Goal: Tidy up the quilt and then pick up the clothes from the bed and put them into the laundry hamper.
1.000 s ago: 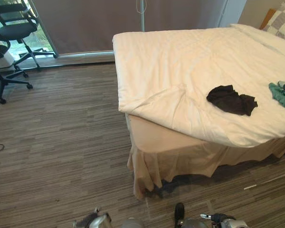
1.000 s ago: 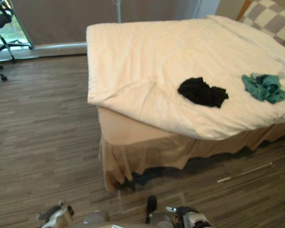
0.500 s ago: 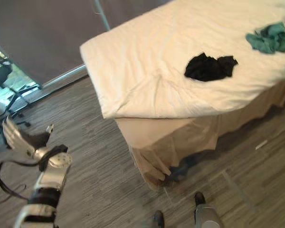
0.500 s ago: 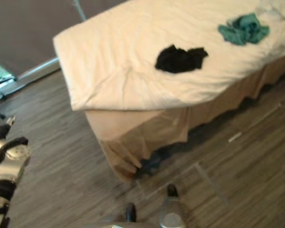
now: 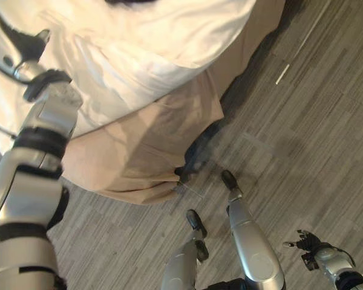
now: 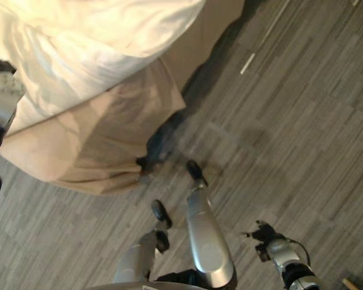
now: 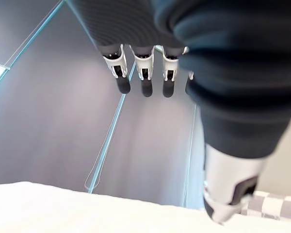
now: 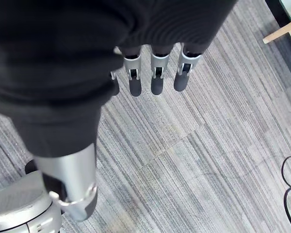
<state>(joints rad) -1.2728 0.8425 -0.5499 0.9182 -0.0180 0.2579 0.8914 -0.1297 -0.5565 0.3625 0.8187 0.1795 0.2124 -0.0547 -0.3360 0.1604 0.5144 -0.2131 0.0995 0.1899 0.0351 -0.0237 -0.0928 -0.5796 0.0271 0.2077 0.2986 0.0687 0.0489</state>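
Fingers (image 7: 144, 73) straight and empty on left hand (image 5: 15, 51), raised over quilt (image 5: 127, 54) and nearer than right hand (image 5: 311, 248), loosely open, low beside floor (image 5: 302, 139).

A bedroom, seen from above at the corner of a made bed. A cream-white quilt (image 5: 133, 54) drapes over the corner, with a tan fabric bed skirt (image 5: 139, 151) hanging to the grey-brown striped wood-plank floor (image 5: 302, 139). In the left wrist view, a grey roller blind (image 7: 63, 121) covers a tall window behind the bed, and a grey-and-white checked pillow (image 7: 274, 206) lies at its far end.
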